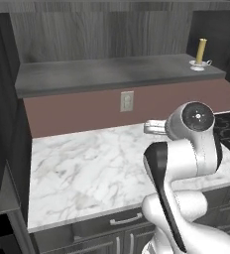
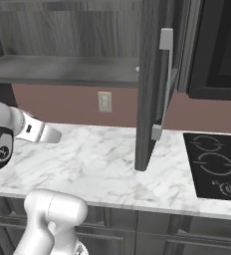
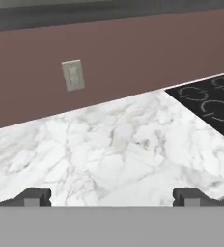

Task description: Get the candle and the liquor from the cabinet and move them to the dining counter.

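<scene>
My own forearm and elbow fill the foreground of both base views, and beyond them my end effector (image 3: 112, 197) hangs over the marble tabletop (image 1: 87, 168), its two dark fingertips (image 3: 34, 197) spread as wide as they go with nothing between them. It looks along the tabletop toward the maroon backsplash (image 3: 133, 58), the wall outlet (image 3: 73, 75) and the corner of the black cooktop (image 3: 213, 103).

The candle (image 1: 201, 52) stands upright on its small silvery base at the right end of the cabinet shelf (image 1: 112, 74), well above and beyond where my end effector is now. The cabinet (image 2: 152, 89) is open; its door with the long silver handle (image 2: 165, 84) juts out edge-on over the tabletop in the right base view. I cannot find the liquor bottle on the stretch of shelf I can see; where it is, I cannot tell.

Nothing is held and the candle is still to be collected; whether the bottle is too, I cannot tell. The risks lie in the climb. Swinging up to the shelf, my wrist or elbow could clip the open door or the shelf's front edge. The candle is slim and tall on a narrow base, so a fingertip arriving off-centre would tip it before I close. It also stands near the cabinet's right wall, which leaves little room on that side.
</scene>
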